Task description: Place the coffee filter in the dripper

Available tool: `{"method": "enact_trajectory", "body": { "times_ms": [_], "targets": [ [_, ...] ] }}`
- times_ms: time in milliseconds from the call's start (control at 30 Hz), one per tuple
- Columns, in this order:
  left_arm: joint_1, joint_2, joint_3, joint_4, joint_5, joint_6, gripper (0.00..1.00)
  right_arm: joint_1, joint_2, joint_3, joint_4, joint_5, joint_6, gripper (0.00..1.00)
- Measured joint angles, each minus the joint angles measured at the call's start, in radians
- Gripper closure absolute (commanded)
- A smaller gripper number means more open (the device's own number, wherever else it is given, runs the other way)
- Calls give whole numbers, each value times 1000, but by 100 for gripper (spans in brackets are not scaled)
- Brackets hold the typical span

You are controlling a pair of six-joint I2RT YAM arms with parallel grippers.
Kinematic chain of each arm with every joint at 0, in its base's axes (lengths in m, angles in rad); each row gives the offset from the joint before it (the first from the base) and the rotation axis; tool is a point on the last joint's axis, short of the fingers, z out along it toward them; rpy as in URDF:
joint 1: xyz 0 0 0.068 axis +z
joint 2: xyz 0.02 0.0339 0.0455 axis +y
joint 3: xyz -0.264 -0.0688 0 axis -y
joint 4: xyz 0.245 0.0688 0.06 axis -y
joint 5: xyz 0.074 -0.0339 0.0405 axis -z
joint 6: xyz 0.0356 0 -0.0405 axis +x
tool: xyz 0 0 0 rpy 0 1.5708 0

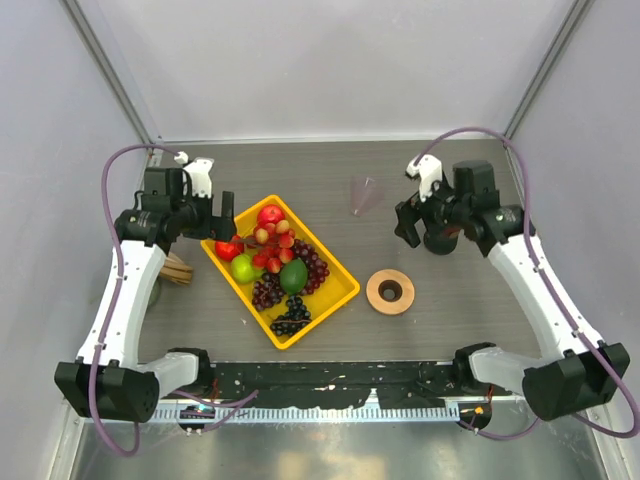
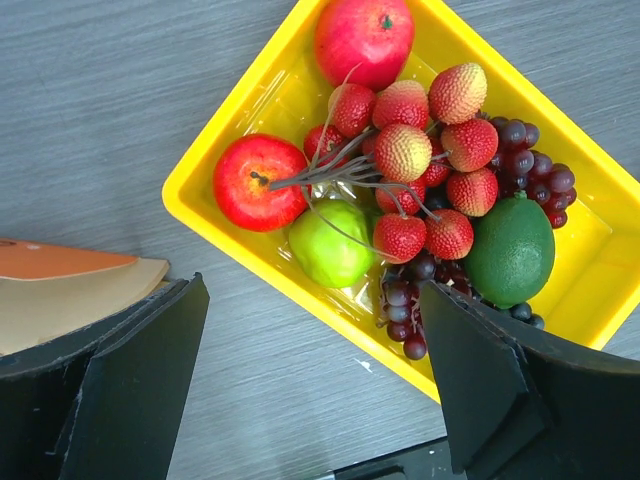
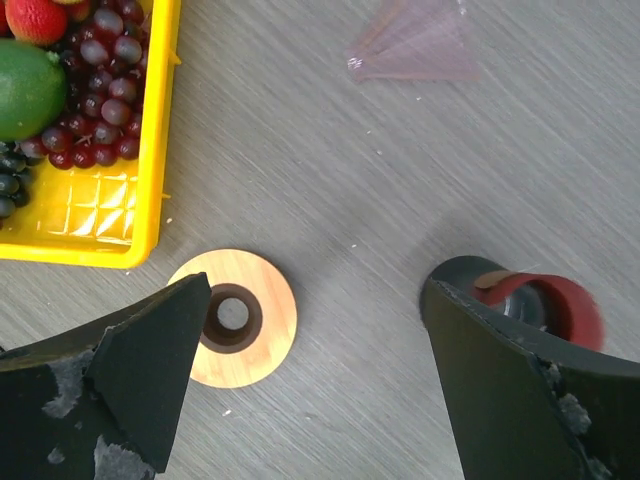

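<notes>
Hovering with left gripper (image 1: 222,220) released, empty, over tray (image 1: 338,285) corner by tan object (image 2: 70,305) | hovering with right gripper (image 1: 408,228) released, empty, near ring (image 3: 262,335), cone (image 3: 415,45) farther off

Your two arms wear the same livery: white shells on the long links and black housings at the joints and bases. You'll find the left arm (image 1: 122,290) along the left edge of the frame and the right arm (image 1: 545,285) along the right edge. A lilac cable (image 1: 107,180) loops beside each one. Each wrist carries a white bracket (image 1: 198,172). The left claw (image 2: 310,300) has smooth matte-black wedge fingers (image 2: 130,380). The right claw (image 3: 315,290) has black wedges too, scuffed with pale grey flecks.
</notes>
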Motion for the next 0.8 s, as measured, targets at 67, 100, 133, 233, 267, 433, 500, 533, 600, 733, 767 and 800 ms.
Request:
{"method": "enact_trajectory", "body": {
  "times_ms": [67, 100, 133, 233, 267, 433, 500, 533, 600, 733, 767, 800],
  "targets": [
    [-9, 0, 13, 0, 2, 17, 1, -55, 42, 88, -74, -57, -40, 5],
    [-13, 1, 19, 0, 5, 24, 1, -91, 76, 152, -116, -89, -72, 4],
    [-14, 2, 24, 0, 9, 32, 1, -132, 114, 220, -159, -118, -109, 4],
    [-17, 9, 45, -1, 31, 52, 1, -246, 213, 404, -287, -192, -249, 4],
    [-18, 14, 53, -2, 42, 61, 1, -290, 244, 460, -338, -208, -309, 5],
    [-19, 37, 80, 0, 80, 74, 1, -469, 340, 611, -546, -220, -643, 5],
    [-19, 45, 84, 0, 93, 74, 1, -517, 373, 628, -589, -209, -758, 3],
    [-20, 48, 84, 0, 100, 74, 1, -538, 393, 634, -608, -198, -822, 3],
    [-20, 55, 84, -1, 109, 75, 1, -568, 436, 633, -629, -172, -946, 3],
    [-20, 56, 84, 0, 129, 77, 1, -592, 483, 564, -644, -124, -1163, 3],
    [-20, 56, 85, 0, 134, 78, 1, -592, 491, 543, -653, -116, -1211, 3],
    [-20, 56, 85, -1, 136, 80, 1, -592, 500, 528, -663, -110, -1257, 3]
  ]
}}
